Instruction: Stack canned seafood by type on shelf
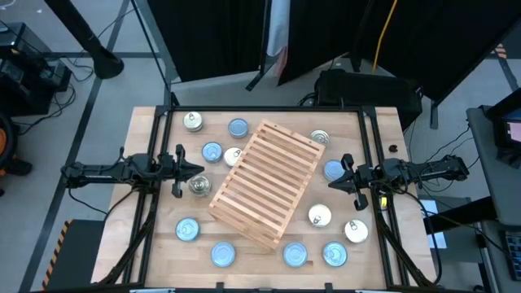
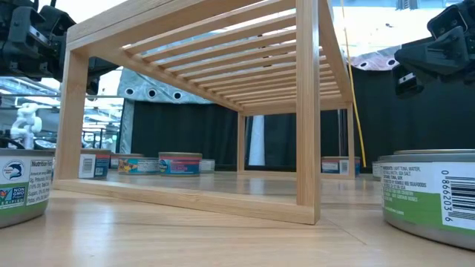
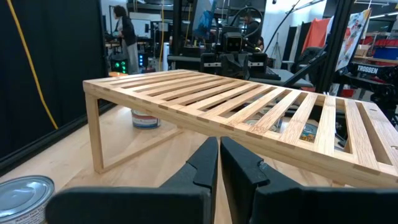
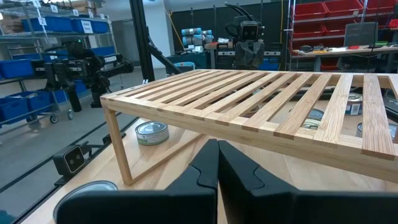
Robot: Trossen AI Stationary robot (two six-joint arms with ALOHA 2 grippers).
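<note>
Slatted shelf (image 1: 266,182) angled at table centre, nothing on top, tins (image 1: 212,152) scattered around it, left gripper (image 1: 198,170) & right gripper (image 1: 333,184) flanking shelf, both w/ fingers together, holding nothing.

From my left wrist, the shelf (image 3: 249,109) runs off the picture's edge, and its slats cover most of the tins beneath; I catch one label plainly below the rail, others only in part through the gaps. One silver-topped tin (image 3: 22,198) is cut by the corner. In the low view two tins, one at the left (image 2: 22,185) and one at the right (image 2: 434,194), are cropped at the sides, and the far tins (image 2: 178,163) are perhaps too small to tell their type.
</note>
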